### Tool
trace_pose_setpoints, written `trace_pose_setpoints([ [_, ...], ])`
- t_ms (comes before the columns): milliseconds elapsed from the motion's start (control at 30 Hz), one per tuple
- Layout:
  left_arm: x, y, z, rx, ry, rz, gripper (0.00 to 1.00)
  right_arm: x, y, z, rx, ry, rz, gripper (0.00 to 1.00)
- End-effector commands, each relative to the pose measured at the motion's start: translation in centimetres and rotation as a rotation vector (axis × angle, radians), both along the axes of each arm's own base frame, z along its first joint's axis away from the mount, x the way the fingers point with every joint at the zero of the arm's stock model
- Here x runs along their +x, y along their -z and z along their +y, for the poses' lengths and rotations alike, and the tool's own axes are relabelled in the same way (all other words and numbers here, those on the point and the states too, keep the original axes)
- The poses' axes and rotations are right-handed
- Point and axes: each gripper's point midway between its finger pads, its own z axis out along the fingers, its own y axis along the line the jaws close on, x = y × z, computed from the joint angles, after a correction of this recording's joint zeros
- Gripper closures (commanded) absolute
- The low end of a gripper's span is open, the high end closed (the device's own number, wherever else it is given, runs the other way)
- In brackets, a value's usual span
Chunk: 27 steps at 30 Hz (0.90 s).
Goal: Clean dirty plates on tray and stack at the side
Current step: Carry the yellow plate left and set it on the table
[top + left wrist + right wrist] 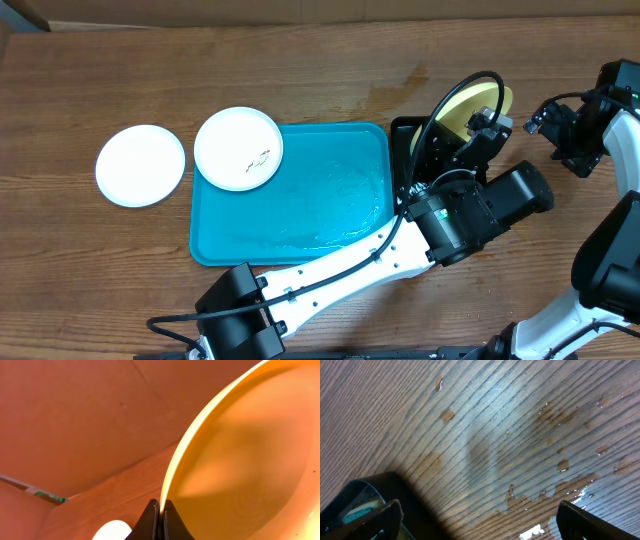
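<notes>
Left jaws: clamped on the rim of the yellow-green plate (240, 460), held tilted.
Right jaws: wide open, empty.
Risk: your thin edge grip may slip, dropping it.

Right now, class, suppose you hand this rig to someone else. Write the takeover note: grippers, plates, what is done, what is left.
Left gripper: shut on the rim of the pale yellow plate, held tilted on edge above the black tray.
Right gripper: open, empty, over a wet patch of table.
Turquoise tray: the smeared white plate sits at its far left corner, overhanging the rim.
Clean-looking white plate: on the table, left of the tray.
Done: apparently that one plate.
Left: the yellow plate, the smeared plate, then stacking all three.
</notes>
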Motion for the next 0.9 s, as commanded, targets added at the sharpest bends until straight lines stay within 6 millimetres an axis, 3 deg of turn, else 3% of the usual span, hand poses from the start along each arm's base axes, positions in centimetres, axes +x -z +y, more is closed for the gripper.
trace_pose_setpoints([
  [0,0.0,-3.3,1.4,-0.052,-0.05,-0.066,0.96,0.5,-1.8,-0.2,-0.016,0.003,-0.048,0.0],
  [267,-0.8,-3.0,0.8,-0.089,-0.03,-0.051,0.96,0.5,-1.8,-0.2,-0.016,0.003,-0.048,0.0],
  [500,1.9,0.5,-0.3,-0.197,0.144,0.192,0.96,0.5,-1.8,-0.2,-0.016,0.003,-0.048,0.0],
  [700,5.0,1.1,3.3,-0.362,0.177,0.367,0.96,0.5,-1.8,-0.2,-0.016,0.003,-0.048,0.0],
  [867,8.0,2.4,10.2,-0.548,0.11,0.547,0.96,0.5,-1.8,-0.2,-0.016,0.003,-0.048,0.0],
])
